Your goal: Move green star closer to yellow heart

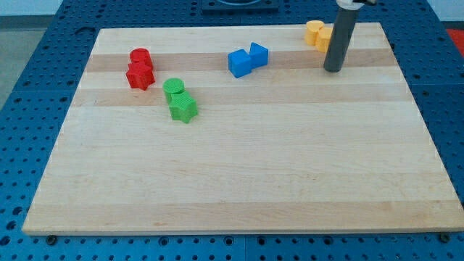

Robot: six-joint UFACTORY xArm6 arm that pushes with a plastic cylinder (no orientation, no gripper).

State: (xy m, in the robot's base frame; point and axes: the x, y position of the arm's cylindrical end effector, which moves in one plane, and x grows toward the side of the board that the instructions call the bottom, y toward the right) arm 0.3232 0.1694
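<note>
Desk [239, 181]: wooden board, lower half bare. Landmark: green star [183, 109], touching the green cylinder [173, 89] above it, view's left-centre. Yellow heart [322, 38], partly hidden behind the rod, sits far to the star's upper right near the desk's top edge. No claw fitted; my tip [333, 69] rests just below the heart. Risk: blue blocks [247, 59] lie near the direct path; a glancing push could scatter them.
</note>
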